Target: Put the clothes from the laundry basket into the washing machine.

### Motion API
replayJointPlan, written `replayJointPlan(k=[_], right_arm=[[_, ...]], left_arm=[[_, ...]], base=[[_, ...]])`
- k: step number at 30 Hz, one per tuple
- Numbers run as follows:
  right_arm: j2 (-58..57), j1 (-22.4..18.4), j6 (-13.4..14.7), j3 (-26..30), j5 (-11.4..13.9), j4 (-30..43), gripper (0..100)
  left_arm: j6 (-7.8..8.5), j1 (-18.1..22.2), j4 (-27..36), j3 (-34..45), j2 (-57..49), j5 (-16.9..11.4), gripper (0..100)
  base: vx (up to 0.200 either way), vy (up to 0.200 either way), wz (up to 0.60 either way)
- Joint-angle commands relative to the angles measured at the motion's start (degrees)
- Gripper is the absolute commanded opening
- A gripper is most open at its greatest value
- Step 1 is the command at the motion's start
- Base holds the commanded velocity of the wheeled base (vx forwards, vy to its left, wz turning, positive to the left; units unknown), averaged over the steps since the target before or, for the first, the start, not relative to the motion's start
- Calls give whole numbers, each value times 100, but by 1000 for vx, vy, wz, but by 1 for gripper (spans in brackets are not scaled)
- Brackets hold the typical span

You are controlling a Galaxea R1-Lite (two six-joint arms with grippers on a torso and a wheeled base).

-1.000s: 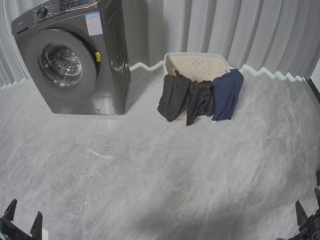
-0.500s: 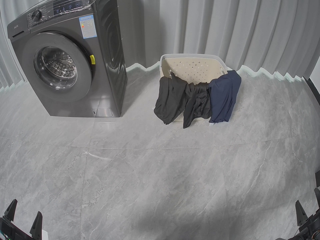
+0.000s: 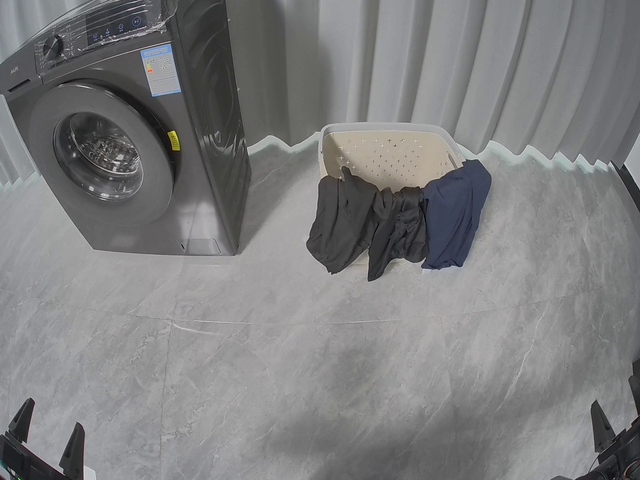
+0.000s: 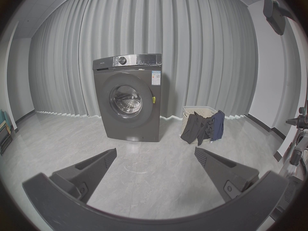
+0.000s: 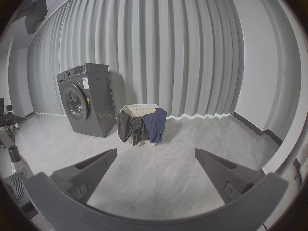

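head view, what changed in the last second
The whole view shifted, so the camera moved; the washing machine now sits nearer the left edge. Nothing was grasped or released. The clothes still hang over the front rim of the laundry basket; the left pincer and right pincer stay open and empty.

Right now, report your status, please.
Left fingers, right fingers open, empty. Clothes draped over basket rim. Washer door looks shut. Nothing on floor between.

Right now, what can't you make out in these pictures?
Laundry basket floor, head view: hidden by its front wall and the draped clothes; more inside cannot be told.
Label on the machine, head view: print too small.
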Motion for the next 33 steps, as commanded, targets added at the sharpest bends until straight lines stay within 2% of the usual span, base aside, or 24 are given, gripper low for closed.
replayJointPlan(k=[1,4,13,22,25,33], right_arm=[[-84,-2,-2,101,4,0,100],[-84,-2,-2,101,4,0,100],[-84,-2,-2,101,4,0,100],[-84,-2,-2,101,4,0,100],[-84,-2,-2,101,4,0,100],[-84,-2,-2,101,4,0,100]], left_arm=[[7,-2,2,92,-84,4,100],[-2,-2,2,92,-84,-4,100],[-19,-2,2,92,-84,4,100],[-28,-2,2,84,-75,-4,100],[-19,7,2,84,-75,4,100],[-19,7,-7,92,-84,31,100]], base=[[200,0,0],[200,0,0],[0,0,0],[200,200,0],[0,200,0],[0,-25,0]])
